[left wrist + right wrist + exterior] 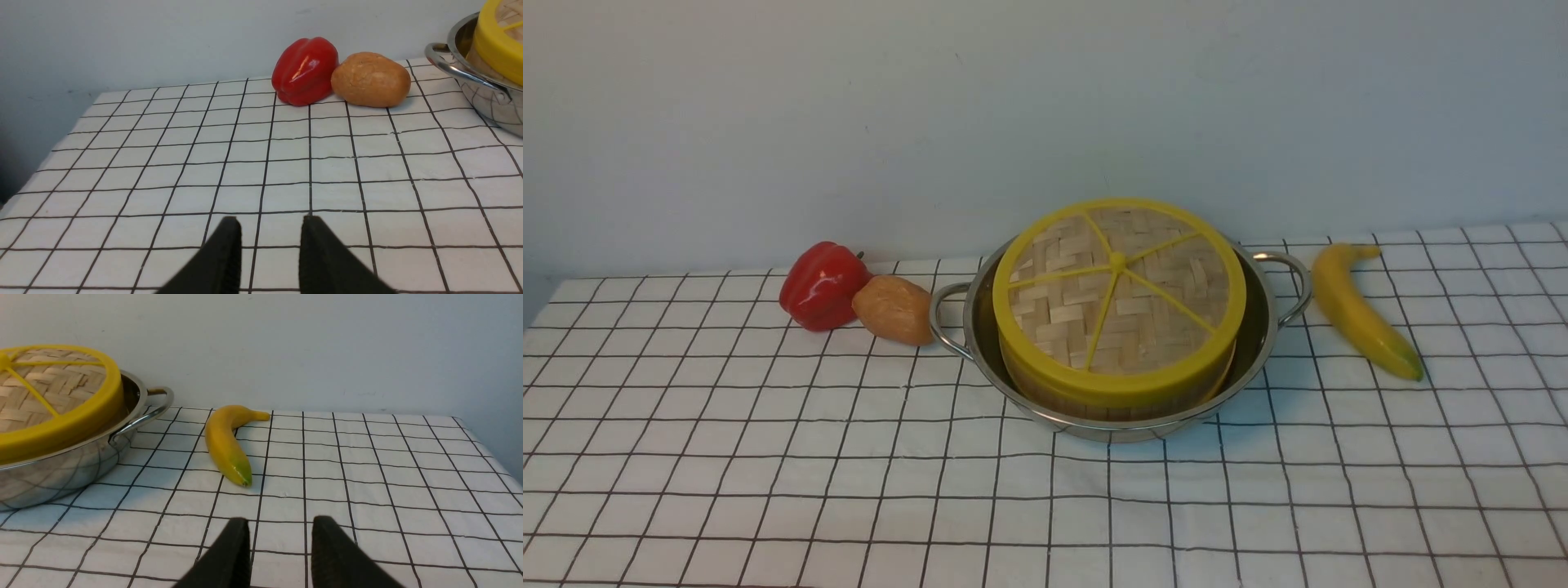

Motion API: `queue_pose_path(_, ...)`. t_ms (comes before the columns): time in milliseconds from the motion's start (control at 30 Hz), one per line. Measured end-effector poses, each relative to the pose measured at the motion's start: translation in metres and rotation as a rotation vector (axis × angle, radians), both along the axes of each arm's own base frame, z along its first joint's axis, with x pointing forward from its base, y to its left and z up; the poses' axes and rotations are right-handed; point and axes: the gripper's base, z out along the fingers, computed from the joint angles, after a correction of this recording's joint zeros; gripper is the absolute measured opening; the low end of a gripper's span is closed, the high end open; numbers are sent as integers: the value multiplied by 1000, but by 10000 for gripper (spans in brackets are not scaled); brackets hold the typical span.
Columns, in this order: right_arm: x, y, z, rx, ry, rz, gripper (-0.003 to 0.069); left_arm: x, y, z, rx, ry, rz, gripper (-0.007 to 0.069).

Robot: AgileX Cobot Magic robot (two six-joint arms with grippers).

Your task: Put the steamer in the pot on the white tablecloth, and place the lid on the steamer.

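Sitting mid-frame in the front view, lid tilts on steamer inside pot; it may slip off. Left fingers and right fingers spread, empty.

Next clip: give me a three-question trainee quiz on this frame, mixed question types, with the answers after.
1. True or false: the lid sits on the steamer, which stands in the pot.
2. What lies on the white tablecloth on the pot's right-handle side? A) red pepper B) banana C) potato
3. In a few words: is either end effector holding anything?

Key
1. True.
2. B: the banana lies there; the red pepper and the potato lie on the other side.
3. No: the left end effector and right end effector are both open and empty.
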Motion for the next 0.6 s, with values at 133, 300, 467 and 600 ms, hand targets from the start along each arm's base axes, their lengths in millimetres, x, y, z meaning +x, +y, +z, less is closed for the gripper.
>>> queue_pose_path(133, 0, 0, 0, 0, 0, 0, 240, 0, 0, 0, 0, 0, 0, 202)
queue_pose_path(300, 0, 0, 0, 0, 0, 0, 240, 0, 0, 0, 0, 0, 0, 212)
queue_pose_path(467, 0, 0, 0, 0, 0, 0, 240, 0, 0, 0, 0, 0, 0, 223)
queue_pose_path(600, 0, 0, 0, 0, 0, 0, 240, 0, 0, 0, 0, 0, 0, 230)
